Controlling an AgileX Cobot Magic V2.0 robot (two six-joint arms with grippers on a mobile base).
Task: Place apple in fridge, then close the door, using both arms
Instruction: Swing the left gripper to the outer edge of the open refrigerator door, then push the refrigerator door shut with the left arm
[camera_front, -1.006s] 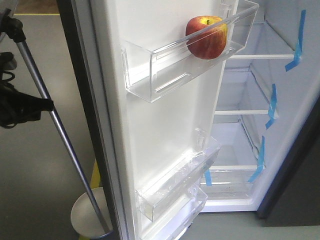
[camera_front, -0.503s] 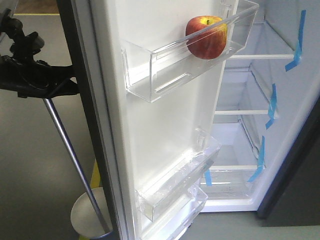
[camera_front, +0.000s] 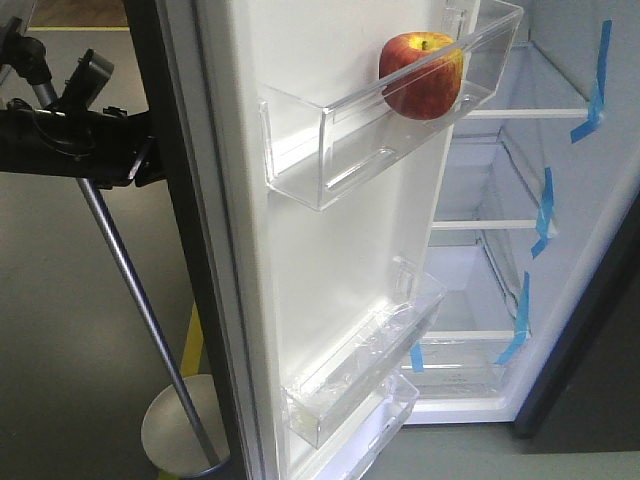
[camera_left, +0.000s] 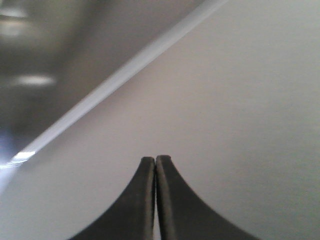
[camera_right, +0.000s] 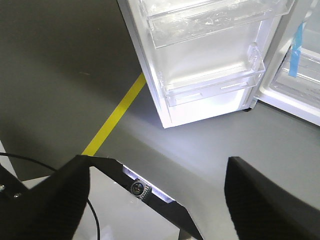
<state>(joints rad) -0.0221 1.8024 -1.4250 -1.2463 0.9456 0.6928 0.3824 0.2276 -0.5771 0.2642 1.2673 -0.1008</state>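
Front view: the apple (camera_front: 420, 75) sits in the top bin (camera_front: 330, 150) of the door (camera_front: 330, 290) at 1 o'clock, so I judge closing comes now

Left wrist: my left hand (camera_left: 155, 160), fingers together, faces what is likely the door's grey outside; next, a steady push

Right wrist: my right hand (camera_right: 157, 162) is spread and empty above the floor (camera_right: 60, 75)

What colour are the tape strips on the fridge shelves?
The tape strips are blue, best seen in the exterior front-facing view.
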